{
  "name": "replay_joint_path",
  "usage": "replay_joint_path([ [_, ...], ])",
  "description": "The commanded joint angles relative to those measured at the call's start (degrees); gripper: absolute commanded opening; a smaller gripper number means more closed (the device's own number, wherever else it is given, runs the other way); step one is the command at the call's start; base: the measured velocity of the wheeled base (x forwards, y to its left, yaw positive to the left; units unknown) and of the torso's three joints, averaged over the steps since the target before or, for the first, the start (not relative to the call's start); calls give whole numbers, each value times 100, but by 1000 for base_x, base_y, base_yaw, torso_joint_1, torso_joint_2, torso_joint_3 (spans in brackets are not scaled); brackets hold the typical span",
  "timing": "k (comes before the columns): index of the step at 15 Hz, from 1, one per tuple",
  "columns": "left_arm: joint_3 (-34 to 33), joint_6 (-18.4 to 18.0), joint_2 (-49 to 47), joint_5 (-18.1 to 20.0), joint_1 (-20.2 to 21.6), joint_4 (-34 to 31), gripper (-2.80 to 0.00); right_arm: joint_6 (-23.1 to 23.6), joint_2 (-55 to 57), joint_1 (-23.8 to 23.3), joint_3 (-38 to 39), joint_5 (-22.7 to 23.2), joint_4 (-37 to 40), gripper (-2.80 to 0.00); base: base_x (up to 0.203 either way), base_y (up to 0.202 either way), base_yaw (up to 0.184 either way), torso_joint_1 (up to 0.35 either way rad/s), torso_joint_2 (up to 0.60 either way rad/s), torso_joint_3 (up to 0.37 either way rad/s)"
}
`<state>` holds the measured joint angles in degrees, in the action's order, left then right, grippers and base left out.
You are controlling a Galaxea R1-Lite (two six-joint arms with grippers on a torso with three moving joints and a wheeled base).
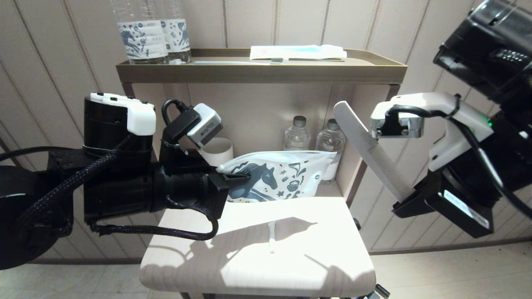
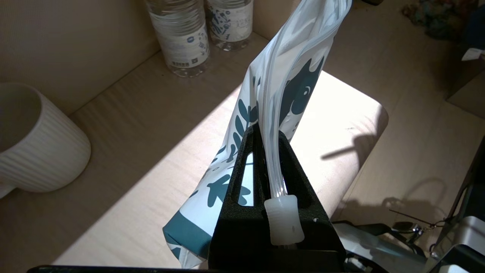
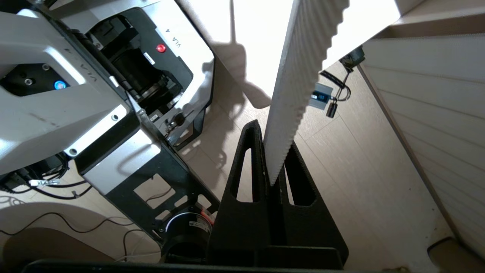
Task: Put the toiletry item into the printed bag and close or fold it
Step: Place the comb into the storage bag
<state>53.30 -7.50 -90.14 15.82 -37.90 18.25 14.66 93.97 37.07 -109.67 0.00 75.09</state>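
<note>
Left gripper pinches printed bag by zip edge, holding it up; right gripper clamps comb, poised for insertion.

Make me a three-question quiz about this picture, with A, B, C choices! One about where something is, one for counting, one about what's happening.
1. Where is the white comb?
A. in the right gripper
B. inside the bag
C. on the floor

2. How many small bottles stand behind the printed bag?
A. one
B. two
C. four

3. The printed bag is:
A. lying flat
B. held up by the left gripper
C. crumpled in a bin

Answers:
1 A: the right gripper is shut on the comb's end.
2 B: two capped bottles show there.
3 B: the left gripper pinches its end.
</note>
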Motion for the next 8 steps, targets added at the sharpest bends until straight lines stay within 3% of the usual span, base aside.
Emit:
replay_joint_path([
  [1,-21,-6,-4,8,2,20,-280,29,27,10,-2,-9,33,-280,0,0,0,0,0,0],
  [3,-39,3,-22,35,2,20,-280,155,171,11,-81,-15,-62,-280,0,0,0,0,0,0],
  [8,-118,-138,-79,211,2,25,-280,1021,315,11,-81,-343,-230,-280,0,0,0,0,0,0],
])
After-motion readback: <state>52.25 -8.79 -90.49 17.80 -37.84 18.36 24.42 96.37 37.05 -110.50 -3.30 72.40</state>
